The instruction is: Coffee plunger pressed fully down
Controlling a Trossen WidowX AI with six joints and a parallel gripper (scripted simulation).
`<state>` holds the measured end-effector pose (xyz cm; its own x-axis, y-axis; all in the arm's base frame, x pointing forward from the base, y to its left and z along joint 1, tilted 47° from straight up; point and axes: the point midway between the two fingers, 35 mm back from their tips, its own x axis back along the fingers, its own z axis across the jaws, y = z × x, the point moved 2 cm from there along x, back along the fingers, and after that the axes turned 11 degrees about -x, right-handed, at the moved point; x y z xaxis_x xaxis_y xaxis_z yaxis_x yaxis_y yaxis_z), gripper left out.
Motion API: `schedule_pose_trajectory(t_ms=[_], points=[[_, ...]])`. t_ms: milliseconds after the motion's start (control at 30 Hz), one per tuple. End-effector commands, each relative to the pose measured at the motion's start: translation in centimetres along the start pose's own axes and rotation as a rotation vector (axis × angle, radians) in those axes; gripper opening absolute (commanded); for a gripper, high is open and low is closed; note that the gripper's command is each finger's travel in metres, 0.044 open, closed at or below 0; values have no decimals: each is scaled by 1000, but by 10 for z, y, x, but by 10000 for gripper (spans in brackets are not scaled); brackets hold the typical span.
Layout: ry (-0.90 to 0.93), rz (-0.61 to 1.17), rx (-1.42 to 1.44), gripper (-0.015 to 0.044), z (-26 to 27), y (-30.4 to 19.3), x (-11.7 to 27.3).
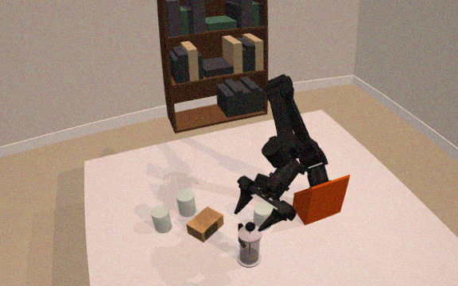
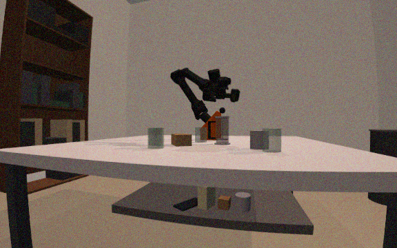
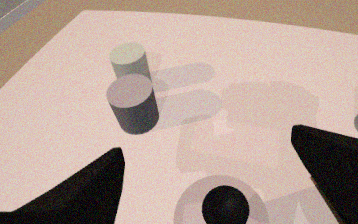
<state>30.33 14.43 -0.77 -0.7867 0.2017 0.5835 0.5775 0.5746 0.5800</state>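
The coffee press [image 1: 249, 254] [image 2: 222, 131] stands upright on the table, a clear glass body with a pale lid and dark contents at the bottom. Its round black plunger knob [image 1: 250, 226] [image 2: 222, 110] [image 3: 225, 207] sits a short way above the lid, with little rod showing between them. Inside the glass the thin rod runs down to the dark contents. My gripper [image 1: 247, 222] [image 3: 209, 145] is wide open and empty. In the wrist view the knob shows low in the picture, between the spread fingers and apart from both. In the exterior view the gripper is above the knob.
An orange wedge-shaped block [image 1: 324, 202] stands by the arm's base. A brown box [image 1: 205, 224] [image 2: 181, 140] and pale green cylinders [image 1: 161, 219] [image 1: 186, 203] lie to one side; another pale cylinder [image 1: 261, 212] is behind the press. A grey cylinder [image 2: 258, 140] [image 3: 136, 115] stands beyond it.
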Motion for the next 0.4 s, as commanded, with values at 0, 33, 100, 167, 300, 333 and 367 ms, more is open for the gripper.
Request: schedule_pose_trajectory(t_ms=[0, 33, 100, 167, 300, 333, 367], points=[[-13, -4, -9, 440, -2, 27, 34], [-13, -4, -9, 440, -2, 27, 34], [-13, -4, -9, 440, -2, 27, 34], [-13, -5, -9, 440, -1, 27, 33], [-13, -5, -9, 440, -1, 26, 33], [-13, -5, -9, 440, -1, 26, 33], [-13, -5, -9, 440, -1, 26, 33]])
